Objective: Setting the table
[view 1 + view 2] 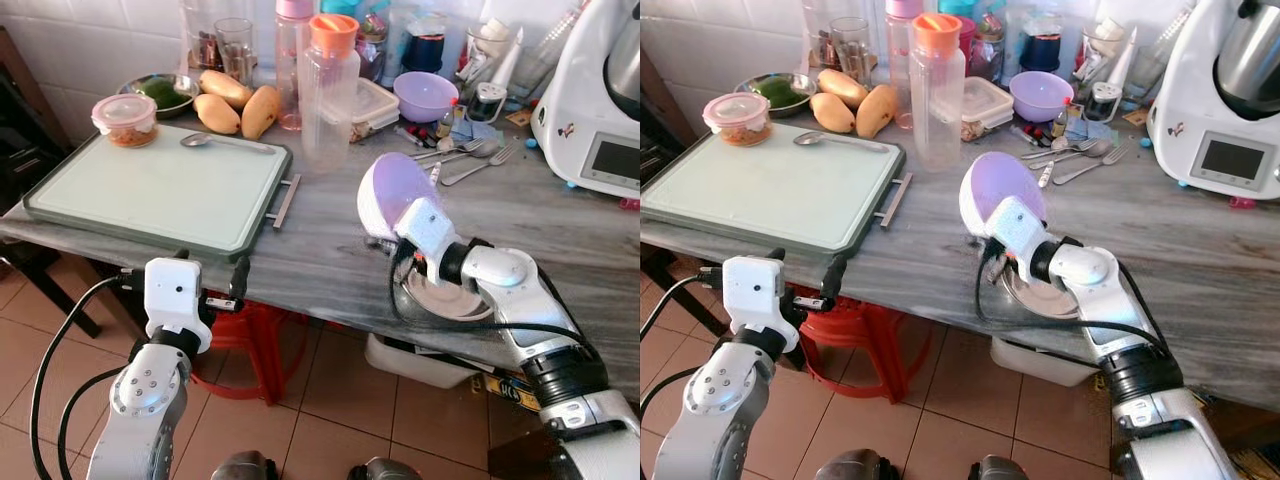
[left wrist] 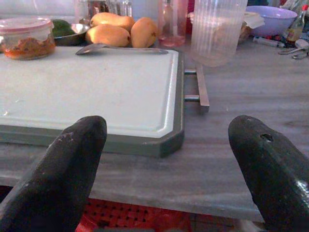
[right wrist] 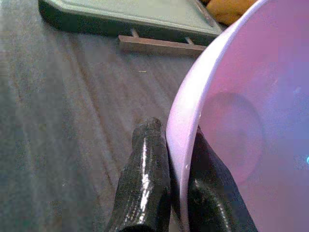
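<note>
Right gripper [image 3: 166, 193] pinches the rim of a lilac bowl [image 1: 392, 193], tilted on edge above the grey countertop [image 1: 330, 250] at centre.

Left gripper [image 2: 166, 159], fingers spread wide apart, hovers at the counter's near edge, around 7 o'clock, facing the green tray [image 1: 160, 190]. On the tray's far edge, a lidded tub [image 1: 125, 118] of orange-brown food and a spoon [image 1: 205, 141]. Mangoes [image 1: 240, 105] lie at 11 o'clock; beside them stands a clear, empty-looking orange-capped jar [image 1: 328, 90]. Second purple bowl [image 1: 427, 95] at 1 o'clock, contents unseen.
</note>
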You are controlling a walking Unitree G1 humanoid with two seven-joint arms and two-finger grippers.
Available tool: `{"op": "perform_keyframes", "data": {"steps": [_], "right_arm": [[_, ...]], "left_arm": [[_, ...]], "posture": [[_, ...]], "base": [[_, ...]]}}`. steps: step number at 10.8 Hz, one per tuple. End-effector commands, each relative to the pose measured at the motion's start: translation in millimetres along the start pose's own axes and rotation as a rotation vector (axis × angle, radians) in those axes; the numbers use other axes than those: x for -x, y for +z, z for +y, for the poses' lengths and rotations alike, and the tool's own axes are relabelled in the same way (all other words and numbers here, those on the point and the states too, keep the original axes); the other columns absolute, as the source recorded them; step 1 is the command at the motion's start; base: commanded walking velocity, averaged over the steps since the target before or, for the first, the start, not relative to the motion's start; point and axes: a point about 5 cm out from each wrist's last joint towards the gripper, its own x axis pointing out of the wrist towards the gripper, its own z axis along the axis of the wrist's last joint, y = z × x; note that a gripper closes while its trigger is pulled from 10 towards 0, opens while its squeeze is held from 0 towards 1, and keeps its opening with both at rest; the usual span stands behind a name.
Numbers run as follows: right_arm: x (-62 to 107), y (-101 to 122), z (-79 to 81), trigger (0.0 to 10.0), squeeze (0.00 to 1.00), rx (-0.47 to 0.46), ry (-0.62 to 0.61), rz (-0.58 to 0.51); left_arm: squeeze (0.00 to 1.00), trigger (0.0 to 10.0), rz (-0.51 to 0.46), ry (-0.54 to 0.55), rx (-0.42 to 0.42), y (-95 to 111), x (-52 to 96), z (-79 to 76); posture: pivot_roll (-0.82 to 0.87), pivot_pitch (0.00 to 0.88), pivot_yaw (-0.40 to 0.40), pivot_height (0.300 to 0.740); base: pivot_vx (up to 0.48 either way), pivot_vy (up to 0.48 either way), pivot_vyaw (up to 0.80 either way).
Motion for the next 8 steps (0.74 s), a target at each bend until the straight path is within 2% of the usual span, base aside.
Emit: {"op": "perform_keyframes", "data": {"steps": [1, 4, 8], "right_arm": [[-2.2, 10, -4.5, 10.0, 0.00, 0.033, 0.017, -0.026], [-6.8, 3, -3.6, 10.0, 0.00, 0.065, 0.056, 0.011], [-10.6, -7, -10.9, 10.0, 0.00, 0.125, 0.086, 0.052]], "left_arm": [[0.00, 10.0, -0.002, -0.001, -0.003, 3, 1.8, 0.9], [0.00, 10.0, 0.023, 0.002, -0.003, 2, 6.0, 3.6], [0.00, 10.0, 0.020, -0.268, 0.055, 6, 17.3, -13.7]], "posture": [[0.08, 0.002, -0.011, 0.740], [0.09, 0.021, -0.002, 0.740], [0.10, 0.031, 0.002, 0.740]], "base": [[0.000, 0.000, 0.00], [0.000, 0.000, 0.00], [0.000, 0.000, 0.00]]}}
